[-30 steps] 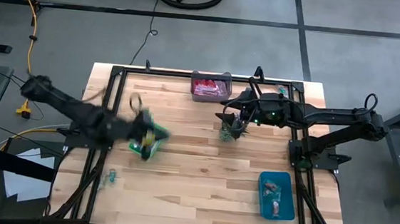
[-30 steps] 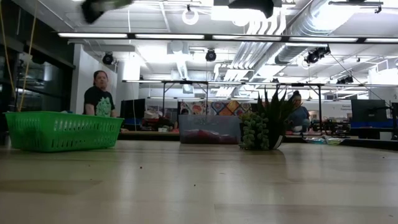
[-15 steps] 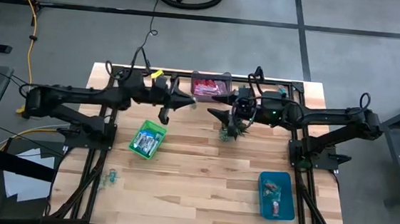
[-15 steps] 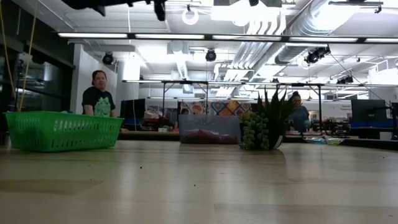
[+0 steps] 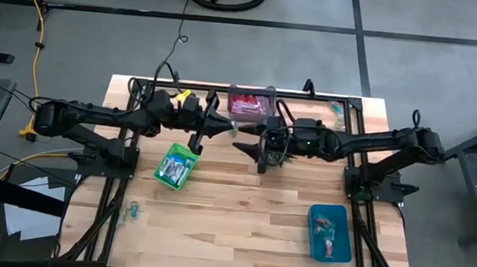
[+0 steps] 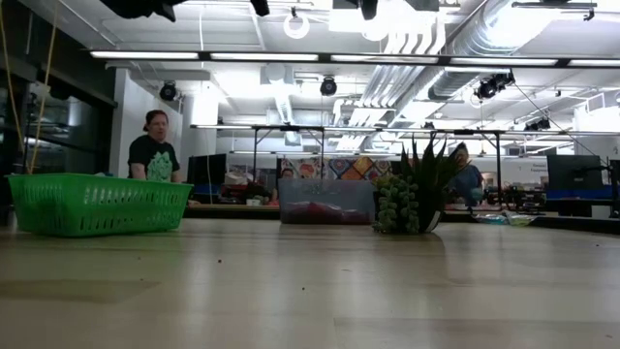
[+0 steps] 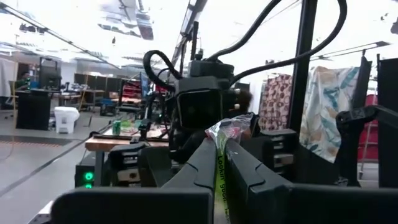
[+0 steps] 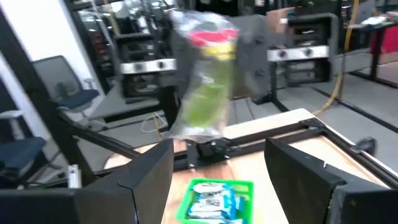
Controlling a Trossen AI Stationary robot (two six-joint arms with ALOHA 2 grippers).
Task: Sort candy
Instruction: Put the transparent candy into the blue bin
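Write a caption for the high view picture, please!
Left gripper holds a wrapped candy out to the open right gripper above the table.

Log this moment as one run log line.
step: candy handover mid-air | left gripper: shut on candy | right gripper: open, facing it | green bin: below

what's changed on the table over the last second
The left claw swung up from beside the green basket toward the table's middle, shut on a clear-wrapped candy. The right claw, open, slid left to meet it. The basket, pink bin, blue bin and plant stayed put.
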